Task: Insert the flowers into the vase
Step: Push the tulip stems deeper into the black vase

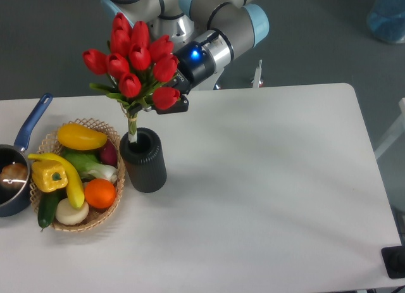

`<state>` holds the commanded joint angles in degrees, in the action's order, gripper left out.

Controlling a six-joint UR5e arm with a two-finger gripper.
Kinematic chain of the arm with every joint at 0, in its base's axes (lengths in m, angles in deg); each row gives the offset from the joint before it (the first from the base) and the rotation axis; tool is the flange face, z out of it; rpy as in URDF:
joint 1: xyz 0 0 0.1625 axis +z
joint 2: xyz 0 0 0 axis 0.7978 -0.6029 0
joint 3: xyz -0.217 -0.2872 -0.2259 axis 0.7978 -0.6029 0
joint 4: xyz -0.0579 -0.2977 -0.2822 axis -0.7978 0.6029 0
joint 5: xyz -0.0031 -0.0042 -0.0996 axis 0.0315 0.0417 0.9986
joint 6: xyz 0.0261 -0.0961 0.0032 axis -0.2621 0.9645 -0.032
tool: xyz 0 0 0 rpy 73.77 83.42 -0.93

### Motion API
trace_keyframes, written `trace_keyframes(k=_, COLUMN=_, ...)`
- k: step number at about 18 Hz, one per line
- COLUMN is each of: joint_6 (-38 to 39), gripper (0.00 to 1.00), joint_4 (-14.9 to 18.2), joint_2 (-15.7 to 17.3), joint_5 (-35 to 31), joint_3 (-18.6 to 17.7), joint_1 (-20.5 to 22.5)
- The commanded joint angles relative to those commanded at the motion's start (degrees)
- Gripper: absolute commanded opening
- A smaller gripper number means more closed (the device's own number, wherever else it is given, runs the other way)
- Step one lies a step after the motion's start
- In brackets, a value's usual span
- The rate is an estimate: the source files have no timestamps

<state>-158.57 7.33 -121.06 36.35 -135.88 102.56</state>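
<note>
At the far left edge of the frame, a dark pot (pixel 11 179) with a blue handle sits on the white table (pixel 272 179), with something brownish inside it. Just right of it is a wicker basket (pixel 95 218) heaped with produce: a yellow squash, a yellow pepper, a banana, an orange, a white onion, a cucumber and some green and purple vegetables.

Touching or just beside the basket's right rim stands the vase (pixel 144 160), dark and upright, at left of centre. The bundled stems of the flowers (pixel 133 64) hang just above the left side of its mouth, with the lower tips still in view. The red blooms and green leaves spread out above the vase, in the upper left of the frame.

The gripper (pixel 166 102) sits at the lower right of the bunch, behind the blooms. Its fingers are mostly hidden by flowers, but they hold the stems. The grey and blue arm (pixel 218 27) runs up and right from there to the top edge.
</note>
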Motion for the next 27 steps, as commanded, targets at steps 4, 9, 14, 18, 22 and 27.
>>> trace_keyframes(k=4, joint_6=-0.1, gripper=0.00, joint_4=0.0, joint_2=-1.5, joint_5=-0.1, joint_3=0.7, joint_1=0.8)
trace_keyframes(k=9, joint_6=0.0, gripper=0.00, joint_4=0.1, joint_2=-1.7, joint_5=-0.3, joint_3=0.6, joint_1=0.4)
trace_keyframes(k=14, joint_6=0.0, gripper=0.00, joint_4=0.1, joint_2=-2.0, joint_5=-0.5, joint_3=0.3, joint_1=0.3)
trace_keyframes(k=18, joint_6=-0.1, gripper=0.02, joint_4=0.1, joint_2=-2.9, joint_5=-0.7, joint_3=0.1, joint_1=0.2)
trace_keyframes(k=22, joint_6=-0.7, gripper=0.04, joint_4=-0.1, joint_2=-4.7, joint_5=-0.8, joint_3=-0.3, joint_1=0.0)
trace_keyframes(k=27, joint_6=-6.5, gripper=0.04, joint_4=0.0, joint_2=-6.7, joint_5=-0.8, joint_3=-2.2, joint_1=0.0)
